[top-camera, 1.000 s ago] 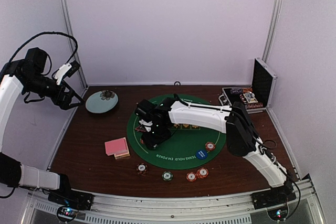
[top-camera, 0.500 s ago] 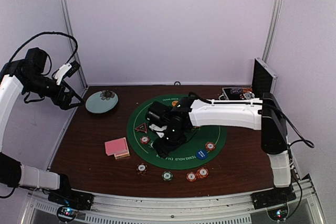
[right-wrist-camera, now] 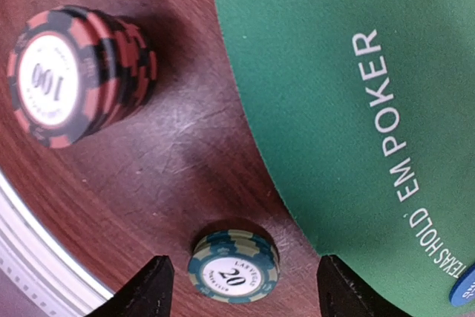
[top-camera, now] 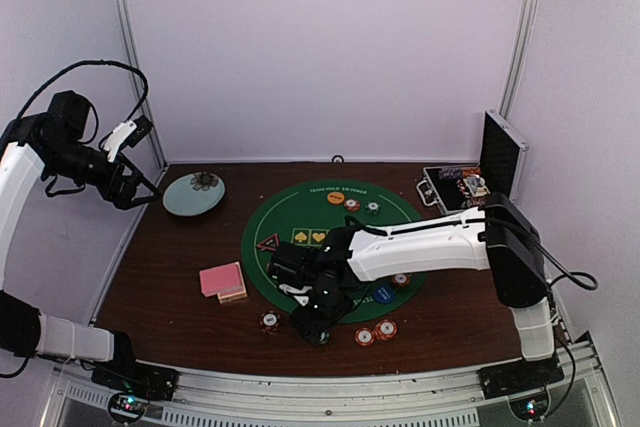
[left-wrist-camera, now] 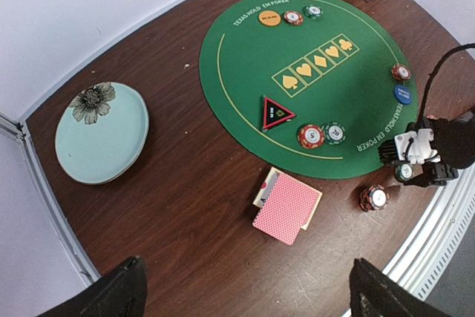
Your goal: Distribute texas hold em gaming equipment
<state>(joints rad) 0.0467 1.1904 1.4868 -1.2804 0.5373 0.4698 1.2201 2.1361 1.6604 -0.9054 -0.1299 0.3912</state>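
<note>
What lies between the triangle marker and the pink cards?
Between triangle marker and pink cards: only green mat and bare table, per left wrist view.

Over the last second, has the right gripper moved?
Yes. The right gripper left the left side of the green mat, crossed its near rim, and now hovers over the green chip just off the mat.

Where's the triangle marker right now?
Top view: triangle marker lies at the left of the green mat, beside the printed suit row, beyond the pink card deck.
</note>
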